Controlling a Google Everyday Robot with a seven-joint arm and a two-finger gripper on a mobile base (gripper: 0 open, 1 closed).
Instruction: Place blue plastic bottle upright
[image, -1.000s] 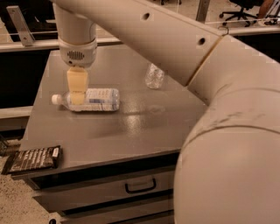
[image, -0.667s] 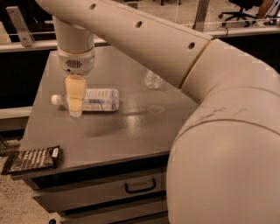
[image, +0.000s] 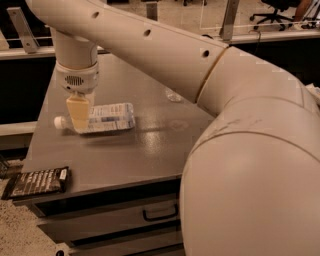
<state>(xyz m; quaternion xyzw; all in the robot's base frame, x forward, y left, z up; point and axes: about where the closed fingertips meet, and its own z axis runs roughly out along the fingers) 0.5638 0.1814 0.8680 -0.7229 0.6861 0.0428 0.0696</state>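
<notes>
The blue plastic bottle (image: 111, 117) lies on its side on the grey table (image: 125, 155), toward the left. Its white cap (image: 60, 121) points left and its blue-and-white label faces up. My gripper (image: 79, 114) hangs straight down from the wrist and is in front of the bottle's neck end, just right of the cap. It covers that part of the bottle. I cannot tell whether it touches the bottle.
A small clear bottle (image: 173, 95) shows partly behind my arm at the table's far middle. A black snack bag (image: 37, 181) lies on the front left corner. Drawers with a handle (image: 160, 214) are below the table's front edge. My big arm fills the right side.
My gripper has moved a little left and down, toward the bottle's neck end. The arm now hides more of the small clear bottle. The blue bottle has turned slightly.
</notes>
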